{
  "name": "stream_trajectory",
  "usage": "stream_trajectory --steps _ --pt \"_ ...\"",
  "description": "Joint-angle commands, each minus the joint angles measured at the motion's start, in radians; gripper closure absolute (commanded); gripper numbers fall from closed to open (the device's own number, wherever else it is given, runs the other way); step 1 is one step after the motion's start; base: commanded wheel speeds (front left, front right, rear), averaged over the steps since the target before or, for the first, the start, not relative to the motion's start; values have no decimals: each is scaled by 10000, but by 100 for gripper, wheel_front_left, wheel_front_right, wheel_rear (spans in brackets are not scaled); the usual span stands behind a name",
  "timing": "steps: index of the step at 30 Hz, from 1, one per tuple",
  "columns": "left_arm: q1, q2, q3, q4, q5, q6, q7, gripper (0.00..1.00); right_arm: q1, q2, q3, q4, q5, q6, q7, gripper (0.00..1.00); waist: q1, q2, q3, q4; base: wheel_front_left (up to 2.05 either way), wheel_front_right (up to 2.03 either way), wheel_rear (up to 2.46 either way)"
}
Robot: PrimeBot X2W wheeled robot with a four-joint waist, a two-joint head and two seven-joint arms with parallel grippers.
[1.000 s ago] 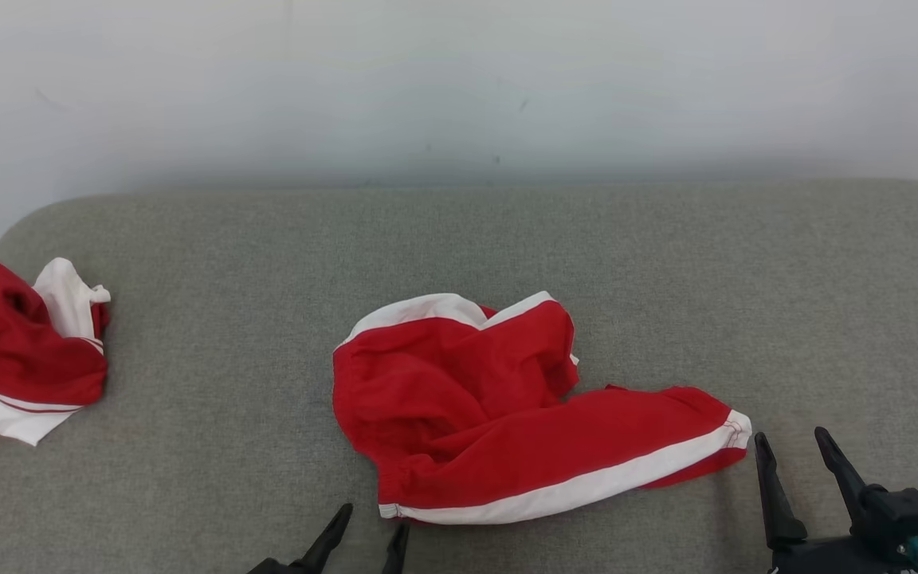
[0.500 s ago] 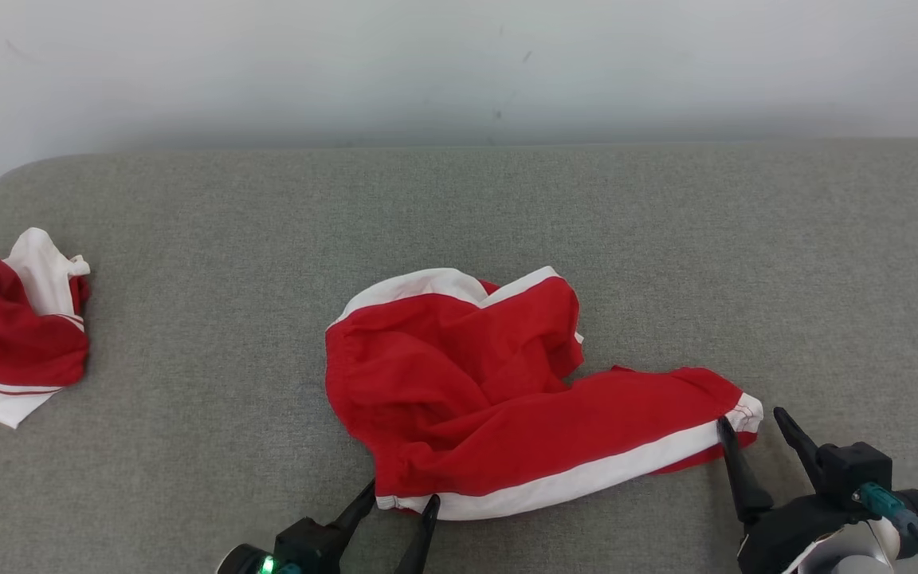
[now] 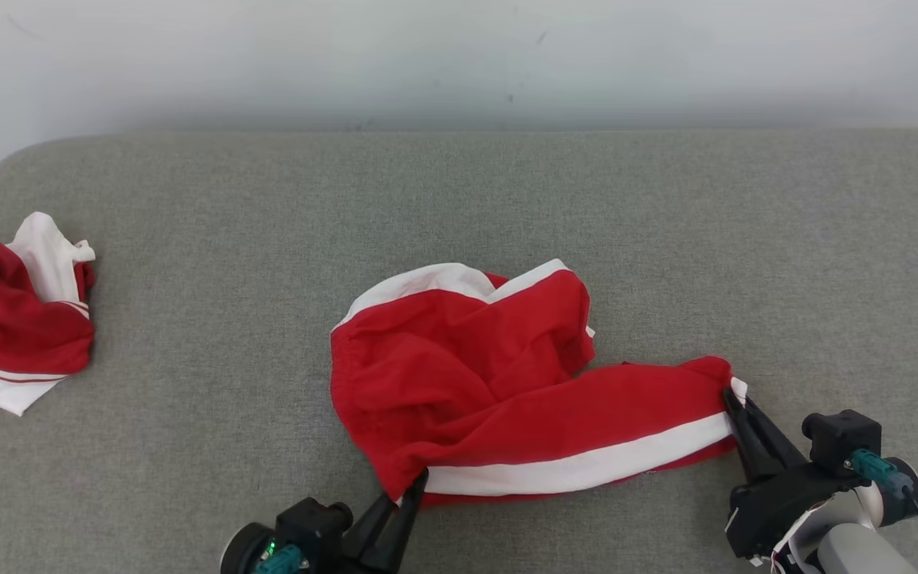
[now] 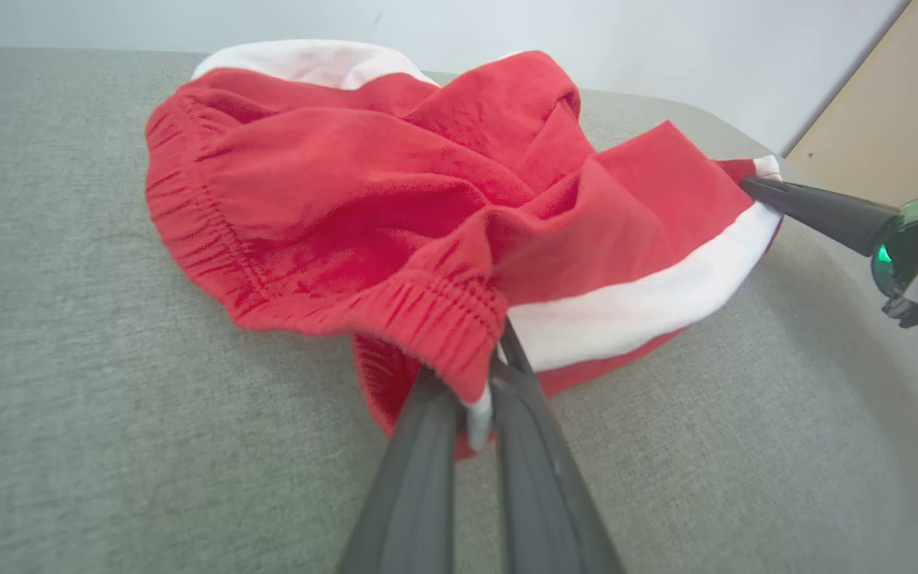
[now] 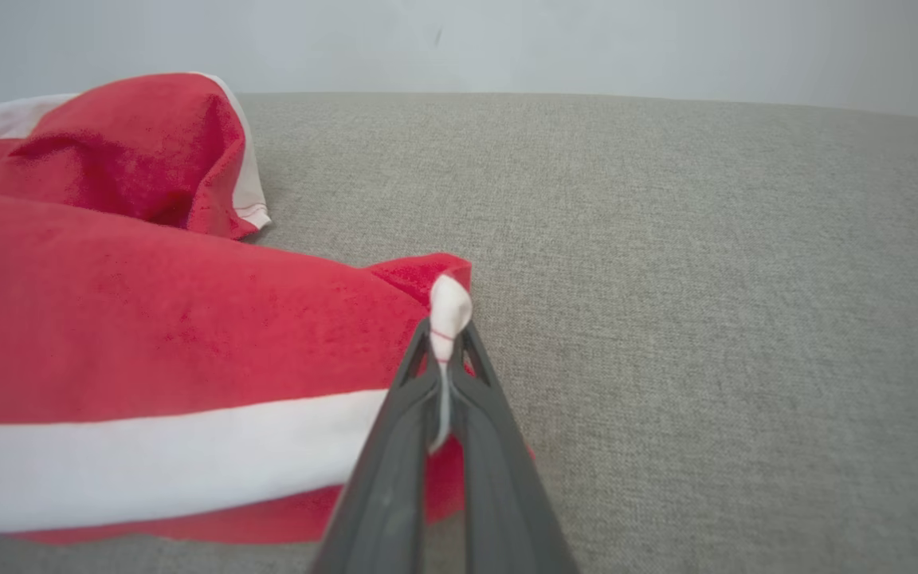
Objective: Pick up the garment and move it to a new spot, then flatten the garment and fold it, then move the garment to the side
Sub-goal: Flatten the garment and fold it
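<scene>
Coarse grey woven surface [image 3: 666, 239] bears crumpled, white-banded red garment [image 3: 491, 383].

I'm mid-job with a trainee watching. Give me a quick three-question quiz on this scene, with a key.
1. True or false: the left claw is shut on the gathered elastic edge of the red garment.
2. What does the right claw pinch? A: the garment's white-trimmed end corner. B: its far white band. C: nothing; it stands open.
3. How many red-and-white garments lie on the grey surface, and where is the spare garment?
Key: 1 true. 2 A. 3 two; the spare lies at the far left of the head view, apart from both claws.
</scene>
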Motion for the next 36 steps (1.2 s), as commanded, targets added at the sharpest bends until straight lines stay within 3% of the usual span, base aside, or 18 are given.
stream_trajectory --steps 1,7,14,18,24,31,36 --pt "-11 90 83 -129 -29 15 -6 100 138 -30 57 -177 190 10 -1 100 -1 -1 -68 -15 0 0 0" --pt "-148 415 552 -750 -224 15 -6 100 162 -175 478 -1180 454 10 -2 100 -1 -1 -308 -257 0 0 0" --pt "-2058 976 316 -1049 -607 15 79 100 -1098 -132 807 -1882 1284 10 -2 100 -1 -1 -86 -435 0 0 0" --pt "-4211 1403 80 -1000 -1358 15 573 100 -2751 -288 1031 -1928 1889 10 120 100 -1 -1 640 -541 0 0 0" --pt "-8199 1850 199 -636 -2709 14 1617 100 -6116 -323 421 -1733 3412 10 979 100 -1 -1 2559 -870 0 0 0" --pt "-12359 2025 192 310 -3335 14 2659 100 -9716 -407 -464 -1025 4317 10 2078 100 -1 -1 4355 -1238 0 0 0" --pt "-15175 1588 15 1387 -3563 16 2702 100 -12230 -630 -860 -46 4066 10 2614 100 -1 -1 5160 -1284 0 0 0"
